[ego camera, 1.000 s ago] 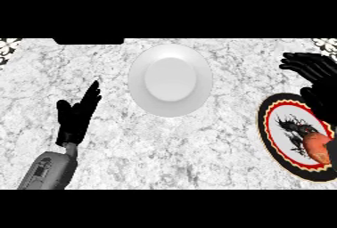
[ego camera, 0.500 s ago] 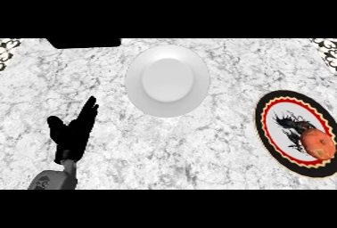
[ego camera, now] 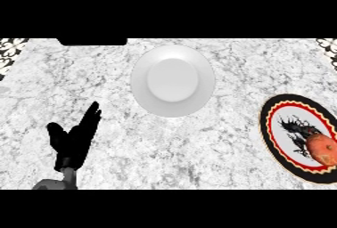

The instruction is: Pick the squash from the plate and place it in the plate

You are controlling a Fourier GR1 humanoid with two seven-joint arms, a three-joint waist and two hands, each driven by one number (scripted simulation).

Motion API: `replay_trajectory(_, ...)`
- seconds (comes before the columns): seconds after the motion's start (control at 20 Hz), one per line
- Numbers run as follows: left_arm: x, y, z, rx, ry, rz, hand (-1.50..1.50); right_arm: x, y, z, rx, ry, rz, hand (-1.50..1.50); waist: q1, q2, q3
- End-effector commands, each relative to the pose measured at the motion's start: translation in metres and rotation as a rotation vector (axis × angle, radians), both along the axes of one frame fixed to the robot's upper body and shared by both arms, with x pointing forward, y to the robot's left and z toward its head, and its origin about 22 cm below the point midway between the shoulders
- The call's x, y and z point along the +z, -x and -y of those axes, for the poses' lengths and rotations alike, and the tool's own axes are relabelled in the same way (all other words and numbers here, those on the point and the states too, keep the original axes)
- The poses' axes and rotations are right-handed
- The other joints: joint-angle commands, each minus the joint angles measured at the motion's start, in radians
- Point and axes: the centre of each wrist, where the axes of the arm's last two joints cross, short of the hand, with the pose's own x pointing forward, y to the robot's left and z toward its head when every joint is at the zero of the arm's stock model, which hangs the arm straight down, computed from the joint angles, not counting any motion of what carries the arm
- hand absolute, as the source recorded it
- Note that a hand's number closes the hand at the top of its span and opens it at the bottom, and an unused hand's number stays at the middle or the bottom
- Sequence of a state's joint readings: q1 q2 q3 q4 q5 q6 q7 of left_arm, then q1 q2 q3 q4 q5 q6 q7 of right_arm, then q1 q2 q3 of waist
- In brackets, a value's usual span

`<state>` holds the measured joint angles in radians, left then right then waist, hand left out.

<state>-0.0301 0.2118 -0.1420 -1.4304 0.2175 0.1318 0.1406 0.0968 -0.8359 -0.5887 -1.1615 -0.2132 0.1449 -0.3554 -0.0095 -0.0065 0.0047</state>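
At the lower left of the marbled surface, the left hand is resting with its fingers straight and pointing up and away, holding nothing and touching nothing; the thumb is sticking out to its left. The orange squash is lying on the black-rimmed patterned plate at the right edge, well apart from the hand. A plain white plate is sitting up the middle, bare. Only a grey bit of forearm is showing below the hand.
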Motion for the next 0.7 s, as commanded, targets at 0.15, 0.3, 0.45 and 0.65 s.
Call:
replay_trajectory(0.15, -0.008, -0.005, -0.002, 0.006, -0.006, -0.112, 0.0, 0.02, 0.0, -0.017, 0.157, 0.158, -0.389, -1.5, -0.007, 0.007, -0.007)
replay_trajectory(0.3, -0.027, 0.018, -0.006, -0.02, 0.029, -0.097, 0.0, 0.026, -0.007, -0.027, 0.152, 0.202, -0.46, -1.5, 0.007, 0.007, -0.007)
replay_trajectory(0.45, -0.006, -0.003, 0.013, -0.001, 0.002, -0.112, 0.0, 0.034, -0.022, -0.049, 0.144, 0.241, -0.517, -1.5, 0.006, 0.007, -0.006)
replay_trajectory(0.65, -0.015, 0.006, 0.014, -0.012, 0.007, -0.109, 0.0, 0.036, -0.031, -0.077, 0.16, 0.236, -0.576, -1.5, 0.007, 0.006, -0.006)
